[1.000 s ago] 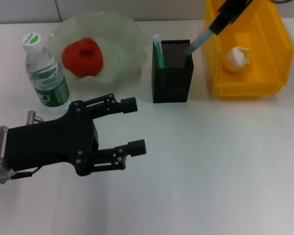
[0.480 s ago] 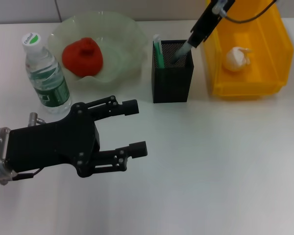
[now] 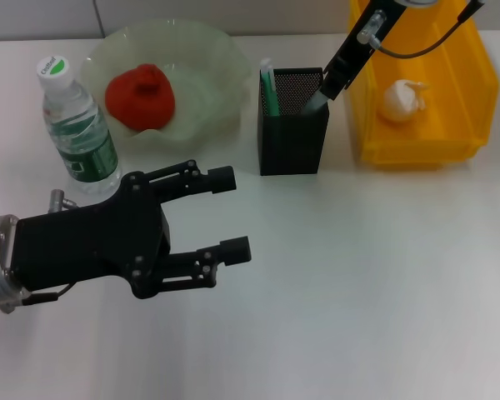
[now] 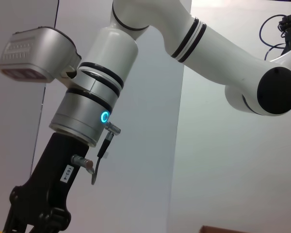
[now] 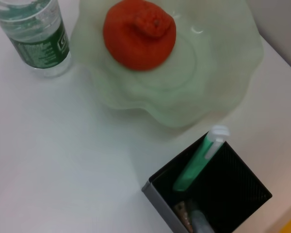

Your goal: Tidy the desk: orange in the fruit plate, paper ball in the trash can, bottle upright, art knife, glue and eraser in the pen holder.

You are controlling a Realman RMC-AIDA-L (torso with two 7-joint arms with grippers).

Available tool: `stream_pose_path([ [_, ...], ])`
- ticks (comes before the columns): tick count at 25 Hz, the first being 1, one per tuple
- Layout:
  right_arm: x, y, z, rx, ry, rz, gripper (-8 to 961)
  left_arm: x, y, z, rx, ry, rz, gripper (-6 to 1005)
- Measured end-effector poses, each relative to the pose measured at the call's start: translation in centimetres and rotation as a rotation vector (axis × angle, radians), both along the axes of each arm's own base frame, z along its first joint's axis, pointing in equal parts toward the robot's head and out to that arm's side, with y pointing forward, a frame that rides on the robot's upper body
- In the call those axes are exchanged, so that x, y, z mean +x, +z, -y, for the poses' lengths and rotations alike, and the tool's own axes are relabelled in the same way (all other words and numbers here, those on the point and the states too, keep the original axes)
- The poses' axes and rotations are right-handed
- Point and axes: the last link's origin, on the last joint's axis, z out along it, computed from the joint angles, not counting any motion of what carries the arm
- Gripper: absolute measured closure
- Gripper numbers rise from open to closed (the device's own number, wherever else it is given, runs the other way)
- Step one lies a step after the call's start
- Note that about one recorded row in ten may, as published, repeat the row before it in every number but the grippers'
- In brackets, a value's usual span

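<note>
I see the right gripper (image 3: 333,83) at the holder's (image 3: 292,133) two-o'clock rim, knife (image 3: 312,102) slanting in, grip unclear; left gripper (image 3: 225,212) idles open.

Over the last second the right gripper (image 3: 340,73) has come down toward the pen holder (image 3: 292,125), and the grey knife (image 3: 313,99) it carries has sunk deeper inside, so that only a short stub now shows above the holder's rim.

The right gripper (image 3: 327,86) is above the pen holder (image 3: 292,137), its fingers too hidden to read.
</note>
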Motion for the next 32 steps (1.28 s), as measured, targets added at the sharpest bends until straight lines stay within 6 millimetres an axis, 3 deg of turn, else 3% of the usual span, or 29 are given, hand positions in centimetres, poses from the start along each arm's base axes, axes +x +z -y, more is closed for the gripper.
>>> stream_pose_path([
  [9,0.2,0.3,0.0,0.024,0.011,-0.022,695,0.0,0.0,0.0,-0.004,-0.002,0.002,223],
  [12,-0.1,1.1,0.4,0.049,0.045,-0.093,672,0.1,0.0,-0.1,-0.004,-0.004,0.003,223],
  [16,0.1,3.3,2.7,0.073,0.123,-0.305,665,0.1,0.0,-0.1,-0.002,0.0,0.005,223],
  [19,2.0,5.0,5.1,0.087,0.179,-0.461,664,0.0,0.1,-0.1,-0.003,0.003,0.005,223],
  [24,4.3,5.3,7.8,0.023,0.225,-0.622,663,0.0,0.2,-0.1,-0.005,0.006,0.004,222],
  [25,6.5,5.2,9.4,-0.018,0.248,-0.721,663,0.0,0.2,-0.1,-0.005,0.006,0.004,222],
  [27,7.6,5.1,10.1,-0.03,0.254,-0.779,663,0.0,0.2,-0.1,-0.007,0.005,0.002,222],
  [28,10.1,4.5,11.4,-0.038,0.241,-0.878,663,-0.1,0.2,0.0,-0.011,0.002,-0.002,222],
  [29,10.1,4.5,11.4,-0.038,0.241,-0.878,662,-0.1,0.2,0.0,-0.011,0.002,-0.002,222],
  [30,12.4,3.9,12.4,-0.038,0.235,-0.971,662,-0.1,0.3,0.0,-0.013,0.0,-0.003,222],
  [31,12.4,3.9,12.4,-0.038,0.235,-0.971,662,-0.2,0.3,0.0,-0.015,-0.002,-0.004,222],
  [32,13.7,3.4,13.1,-0.039,0.234,-1.019,662,-0.2,0.3,0.0,-0.015,-0.002,-0.005,222],
])
